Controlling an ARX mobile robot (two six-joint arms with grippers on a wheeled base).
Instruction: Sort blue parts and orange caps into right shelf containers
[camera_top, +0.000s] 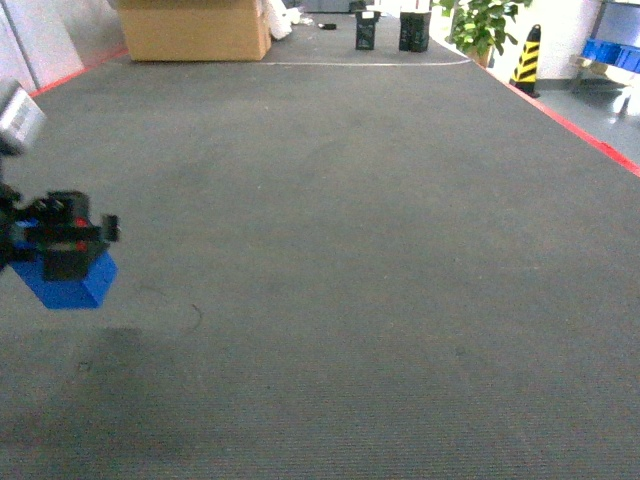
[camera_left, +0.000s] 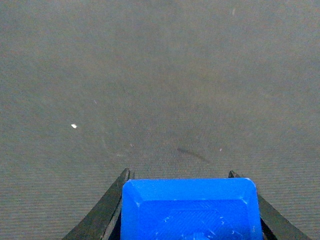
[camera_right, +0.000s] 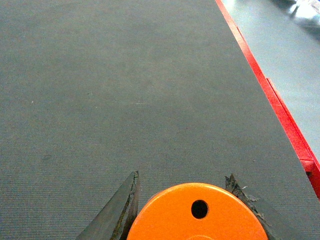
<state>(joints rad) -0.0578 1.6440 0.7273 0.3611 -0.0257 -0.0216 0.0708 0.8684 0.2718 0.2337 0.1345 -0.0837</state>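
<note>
Open mat (camera_top: 330, 250) ahead (box (camera_top: 195, 30) far)

A wide dark grey ribbed mat (camera_top: 340, 250) is seen filling most of the view, edged on the right by a red strip (camera_top: 575, 130) with pale grey floor (camera_right: 285, 45) beyond. At the far end a cardboard box (camera_top: 195, 30), black containers (camera_top: 400, 30), a green plant (camera_top: 480, 25) and a yellow-black cone (camera_top: 526, 55) are seen.

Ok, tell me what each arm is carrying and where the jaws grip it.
Left gripper holds a blue part, jaws on its two opposite sides. Right gripper holds an orange cap, jaws on its curved side, holed flat end facing the camera.
</note>
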